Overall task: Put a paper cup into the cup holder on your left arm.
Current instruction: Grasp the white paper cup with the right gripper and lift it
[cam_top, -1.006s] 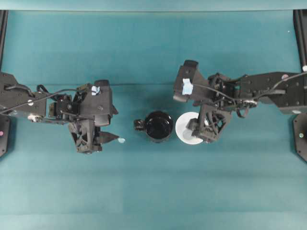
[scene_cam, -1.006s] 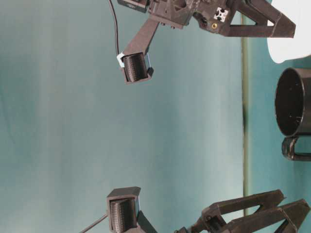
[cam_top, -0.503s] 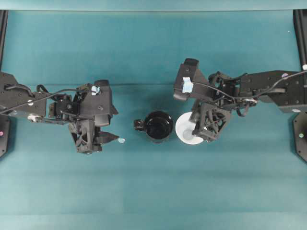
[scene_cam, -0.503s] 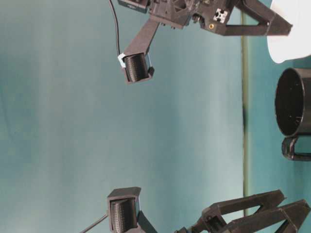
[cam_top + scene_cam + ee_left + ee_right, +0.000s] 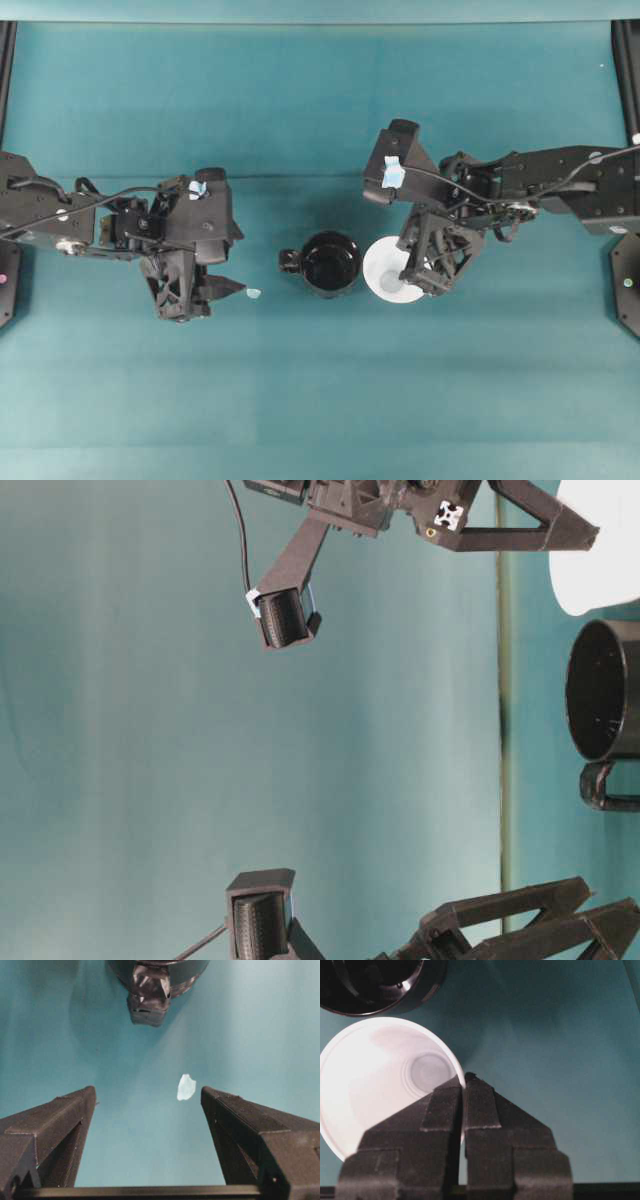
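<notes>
The white paper cup (image 5: 383, 272) stands upright just right of the glossy black cup holder (image 5: 331, 263), whose loop handle points left. My right gripper (image 5: 412, 270) is shut on the paper cup's rim: in the right wrist view the right gripper (image 5: 464, 1077) has one finger inside the paper cup (image 5: 375, 1080) and one outside. The left gripper (image 5: 212, 288) hangs open and empty left of the holder. In the left wrist view the left gripper (image 5: 147, 1090) faces the cup holder's handle (image 5: 149, 990).
A small white scrap (image 5: 253, 293) lies on the teal table (image 5: 320, 400) between the left gripper and the holder; the scrap (image 5: 186, 1086) sits near one fingertip. Black frame posts (image 5: 626, 60) stand at the table's side edges.
The right gripper's jaws have closed from wide open onto the paper cup's rim, and the cup has shifted slightly toward the holder. The left arm has barely moved.
</notes>
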Motion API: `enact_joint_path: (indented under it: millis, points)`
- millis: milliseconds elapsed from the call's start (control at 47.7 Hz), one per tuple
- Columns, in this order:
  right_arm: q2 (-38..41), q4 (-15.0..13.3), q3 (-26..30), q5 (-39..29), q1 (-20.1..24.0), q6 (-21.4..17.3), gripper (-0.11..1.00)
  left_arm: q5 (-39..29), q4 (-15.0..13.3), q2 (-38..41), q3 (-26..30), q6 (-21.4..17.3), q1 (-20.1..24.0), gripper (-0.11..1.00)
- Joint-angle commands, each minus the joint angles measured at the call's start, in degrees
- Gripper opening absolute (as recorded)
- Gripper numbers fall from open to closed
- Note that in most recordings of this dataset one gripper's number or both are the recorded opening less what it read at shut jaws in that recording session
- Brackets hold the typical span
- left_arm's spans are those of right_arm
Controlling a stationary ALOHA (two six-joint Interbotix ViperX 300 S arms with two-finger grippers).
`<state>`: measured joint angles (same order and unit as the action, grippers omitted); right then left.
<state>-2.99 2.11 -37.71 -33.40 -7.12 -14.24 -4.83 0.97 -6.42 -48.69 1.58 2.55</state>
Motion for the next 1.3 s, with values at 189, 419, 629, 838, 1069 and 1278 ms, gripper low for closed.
enact_joint_path:
  millis: [189, 419, 629, 838, 1069, 1278]
  points:
    - [-3.6, 1.1, 0.1, -4.9, 0.0, -1.3, -0.06, 0.2, 0.1, -0.3, 0.4, 1.8, -0.3, 0.89]
    - [-7.5, 1.1, 0.4, -8.6, -0.1, -4.8, -0.06, 0.4, 0.1, -0.2, -0.2, 2.3, -0.3, 0.89]
    - [-8.3, 1.3, 4.4, -11.2, -0.1, -5.9, -0.06, 0.9, 0.0, -0.2, -0.3, 2.3, -0.6, 0.89]
    - [-8.0, 1.2, 10.6, -13.3, -0.1, -5.9, -0.06, 1.1, 0.1, -0.2, -0.2, 2.3, -1.2, 0.89]
    - [-5.4, 0.9, 15.9, -13.7, 0.2, -5.7, -0.06, 1.1, 0.1, -0.2, 0.0, 2.3, -1.4, 0.89]
    - [-2.6, -0.6, 19.5, -13.7, 0.0, -5.7, -0.06, 1.6, 0.1, -0.3, 0.2, 2.3, -1.3, 0.89]
